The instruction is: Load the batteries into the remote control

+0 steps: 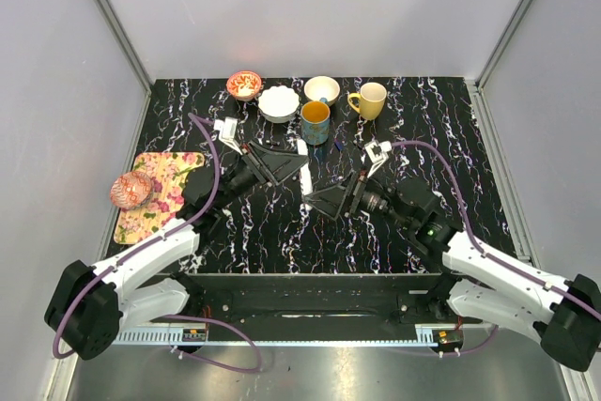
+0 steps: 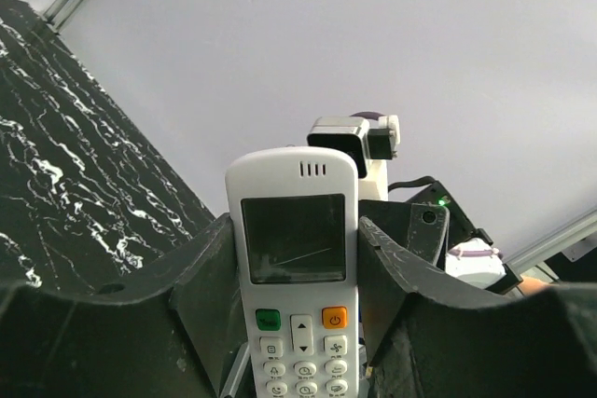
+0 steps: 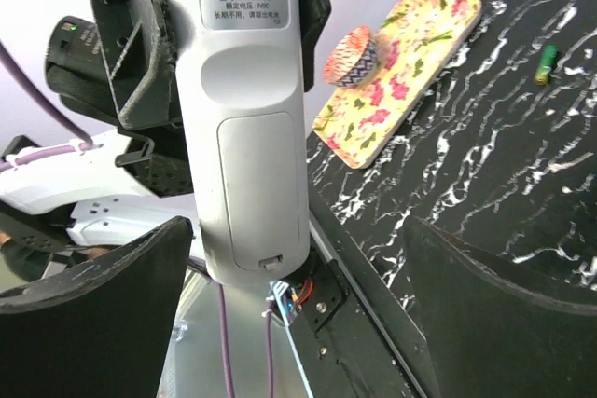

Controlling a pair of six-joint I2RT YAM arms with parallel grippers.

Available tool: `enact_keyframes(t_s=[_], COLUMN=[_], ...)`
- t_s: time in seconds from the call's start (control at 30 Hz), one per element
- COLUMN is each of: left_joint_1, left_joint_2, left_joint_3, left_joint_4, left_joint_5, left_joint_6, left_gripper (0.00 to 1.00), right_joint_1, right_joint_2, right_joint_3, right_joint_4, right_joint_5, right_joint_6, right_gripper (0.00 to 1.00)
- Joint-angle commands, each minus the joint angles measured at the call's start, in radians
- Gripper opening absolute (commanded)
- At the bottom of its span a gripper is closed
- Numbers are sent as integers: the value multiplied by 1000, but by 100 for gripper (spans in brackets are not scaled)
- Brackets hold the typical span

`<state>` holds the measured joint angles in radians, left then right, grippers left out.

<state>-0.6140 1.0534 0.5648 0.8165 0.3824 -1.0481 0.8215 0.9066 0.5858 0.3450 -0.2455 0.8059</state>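
**Landmark:** blue mug (image 1: 315,122), orange inside, at the back of the black marbled table (image 1: 282,232).

**Partly hidden or unclear**
- Remote control (image 1: 303,174), 1: white, on the arm-base side of the blue mug, held off the table. The overhead view shows only a thin sliver of it. The left wrist view cuts off its lower keys, and the right wrist view cuts off its top end. On the back face are a printed label and a closed battery cover.
- Small green cylinder (image 3: 545,63), 1: lying on the table, too small to identify.
- Small dark-blue item just right of the blue mug: unreadable.

**Grippers, 2**
- Left gripper (image 2: 295,323): pinching the remote control by its long edges, screen and buttons facing its camera.
- Right gripper (image 3: 298,226): spread wide, a gap on each side of the remote control's lower end.

**Crockery**
- Mugs, 2: the blue mug, and a yellow mug (image 1: 369,99) to its right and rearward.
- Bowls, 4:
  - cream bowl (image 1: 321,89) just behind the blue mug
  - white scalloped bowl (image 1: 279,102) just to its left
  - red-rimmed bowl (image 1: 244,84) farther left
  - patterned bowl (image 1: 131,190) on the floral board
- Floral board (image 1: 174,176), 1: well left of the blue mug.
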Motion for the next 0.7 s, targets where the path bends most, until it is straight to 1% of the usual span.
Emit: enact_keyframes(t_s=[0.0, 0.1, 0.17, 0.27, 0.43, 0.47, 0.53, 0.57, 0.63, 0.67], left_joint_1=[3, 3, 3, 2, 3, 3, 3, 3, 3, 3], left_joint_2=[-12, -10, -10, -13, -9, -6, -1, 0, 0, 0], left_joint_3=[4, 4, 4, 7, 4, 6, 3, 0, -2, -2], left_joint_4=[136, 138, 145, 147, 185, 188, 202, 207, 205, 204], left_joint_5=[16, 16, 18, 16, 15, 21, 26, 29, 32, 36], left_joint_6=[-36, -38, -39, -43, -61, -64, -73, -76, -78, -76], left_gripper=[0, 0, 0, 0, 0, 0, 0, 0, 0, 2], right_joint_1=[-12, -19, -21, -28, -39, -42, -48, -48, -50, -50], right_joint_2=[41, 80, 107, 135, 178, 189, 198, 205, 210, 212], right_joint_3=[0, 0, 5, -4, -29, -33, -37, -38, -38, -37], right_joint_4=[198, 277, 292, 336, 466, 482, 514, 522, 540, 543], right_joint_5=[-106, -142, -155, -179, -248, -253, -270, -278, -294, -301], right_joint_6=[52, 76, 91, 114, 168, 185, 197, 205, 210, 211], right_gripper=[100, 100, 98, 92, 81, 76, 69, 62, 53, 49])
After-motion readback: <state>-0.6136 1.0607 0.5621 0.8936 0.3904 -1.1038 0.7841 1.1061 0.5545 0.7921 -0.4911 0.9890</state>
